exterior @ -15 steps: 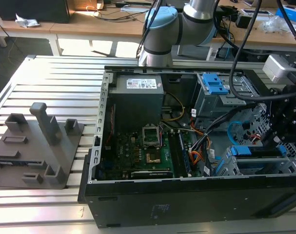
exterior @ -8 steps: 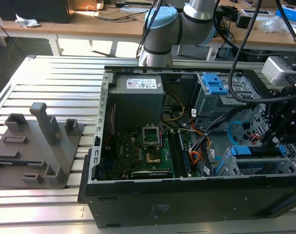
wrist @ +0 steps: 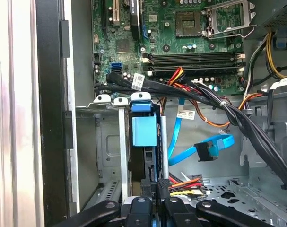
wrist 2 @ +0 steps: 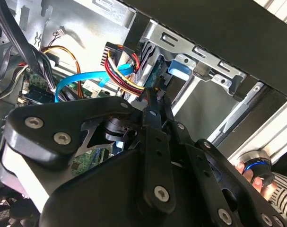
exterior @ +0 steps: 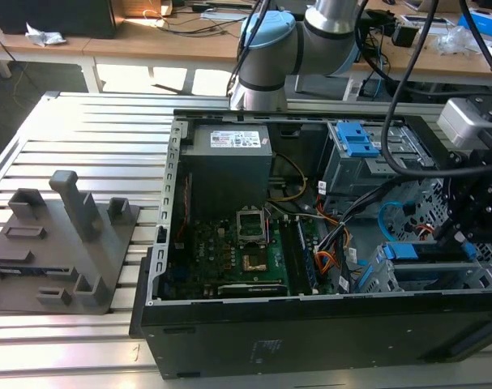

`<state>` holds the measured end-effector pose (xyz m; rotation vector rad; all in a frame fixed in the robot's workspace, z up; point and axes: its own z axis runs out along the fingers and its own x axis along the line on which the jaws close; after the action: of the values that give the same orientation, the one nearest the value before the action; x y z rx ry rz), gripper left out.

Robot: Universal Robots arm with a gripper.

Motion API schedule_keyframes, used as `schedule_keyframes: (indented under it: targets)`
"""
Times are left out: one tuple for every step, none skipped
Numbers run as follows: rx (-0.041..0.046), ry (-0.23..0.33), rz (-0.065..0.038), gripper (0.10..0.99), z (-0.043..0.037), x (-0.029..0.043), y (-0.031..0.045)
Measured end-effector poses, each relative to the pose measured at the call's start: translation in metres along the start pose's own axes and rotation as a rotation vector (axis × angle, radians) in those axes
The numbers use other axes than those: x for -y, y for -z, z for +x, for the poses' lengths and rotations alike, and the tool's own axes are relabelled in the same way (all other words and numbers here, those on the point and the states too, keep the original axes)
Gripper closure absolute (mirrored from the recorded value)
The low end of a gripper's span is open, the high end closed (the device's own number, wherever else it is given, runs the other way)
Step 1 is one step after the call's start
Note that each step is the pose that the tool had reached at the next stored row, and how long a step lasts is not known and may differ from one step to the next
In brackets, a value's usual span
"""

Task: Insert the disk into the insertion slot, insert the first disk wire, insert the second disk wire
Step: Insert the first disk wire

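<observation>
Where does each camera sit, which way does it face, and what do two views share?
Exterior view: off the arm, looking down into the open computer case; the arm rises beyond.
First wrist view: on the wrist, looking along the gripper at the disk in the insertion slot.
Second wrist view: on the wrist, looking past the gripper's links at the disk.
Shared: both wrist views show gripper and disk.

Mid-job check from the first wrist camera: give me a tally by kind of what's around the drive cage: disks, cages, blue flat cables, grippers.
Disk, sitting in the cage: 1
Insertion slot, the metal cage: 1
Blue flat cable, its connector hanging free: 1
Gripper, at the disk's near end: 1
Total: 4
</observation>
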<state>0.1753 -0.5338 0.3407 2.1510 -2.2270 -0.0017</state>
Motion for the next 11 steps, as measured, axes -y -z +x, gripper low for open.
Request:
schedule_keyframes:
  targets:
    - [-0.0001,0.000,0.000,0.922,0.0001,0.0008,-0.0001]
    - [0.0004,0.000,0.000,0.922,0.0000,0.0018,-0.0004]
    - [0.0002,0.001,0.000,0.922,-0.0001,0.0023,-0.0004]
    - [-0.0004,0.004,0.000,0.922,0.0000,0.0026,-0.0005]
    - [-0.0003,0.007,0.000,0.922,0.0000,0.0027,-0.0010]
    - [-0.0001,0.008,0.000,0.922,-0.0001,0.0027,-0.0016]
    - [-0.0004,0.009,0.000,0.922,-0.0001,0.0028,-0.0020]
    - [-0.0007,0.010,0.000,0.922,-0.0001,0.0029,-0.0025]
    - [-0.0009,0.011,0.000,0.922,-0.0001,0.0030,-0.0030]
    - [-0.0008,0.012,0.000,0.922,-0.0002,0.0030,-0.0036]
    - [-0.0006,0.012,0.000,0.922,-0.0002,0.0031,-0.0038]
